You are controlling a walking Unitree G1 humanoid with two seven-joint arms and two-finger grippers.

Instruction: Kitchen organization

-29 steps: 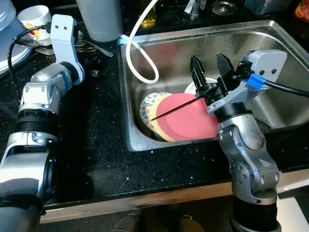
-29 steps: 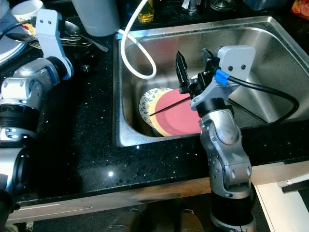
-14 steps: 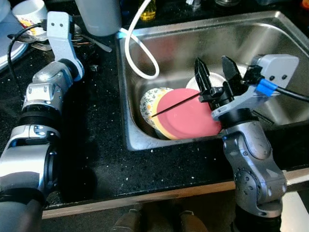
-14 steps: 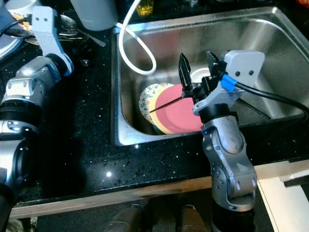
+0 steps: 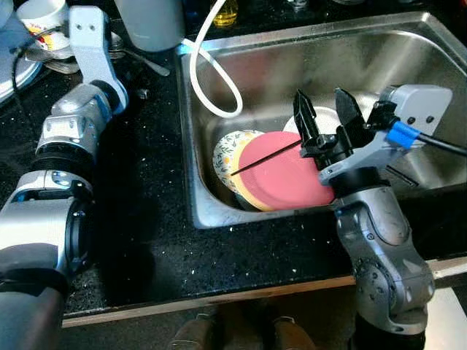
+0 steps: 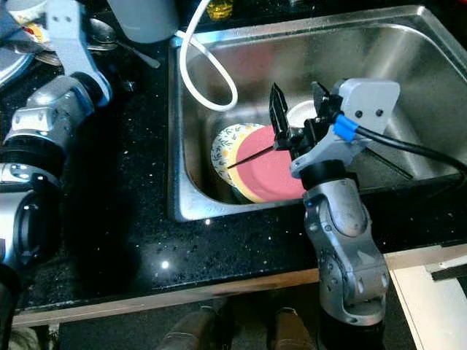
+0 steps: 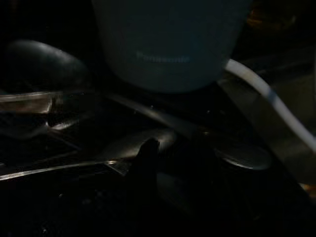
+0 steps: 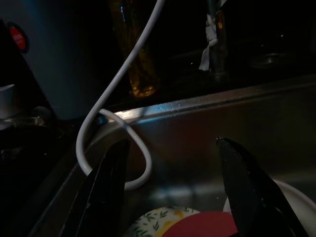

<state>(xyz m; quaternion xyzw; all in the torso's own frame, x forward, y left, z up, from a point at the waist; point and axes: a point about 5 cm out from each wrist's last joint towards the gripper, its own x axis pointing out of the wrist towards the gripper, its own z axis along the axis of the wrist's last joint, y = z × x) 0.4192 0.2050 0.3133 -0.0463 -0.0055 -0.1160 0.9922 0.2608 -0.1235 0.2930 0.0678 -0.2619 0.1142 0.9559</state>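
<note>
Over the sink [image 5: 408, 44], head views: my right gripper [image 5: 326, 117] hovers open above the pink plate [image 5: 284, 175]; dishes unlifted, work barely begun. Left wrist view: spoons [image 7: 148, 143] on counter, left fingers' state indeterminate. Right wrist view: fingers [image 8: 106, 190] spread, empty.

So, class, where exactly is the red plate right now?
The red plate lies in the steel sink on top of a stack with a floral plate, just below the right claw, with a thin black stick resting across it.
</note>
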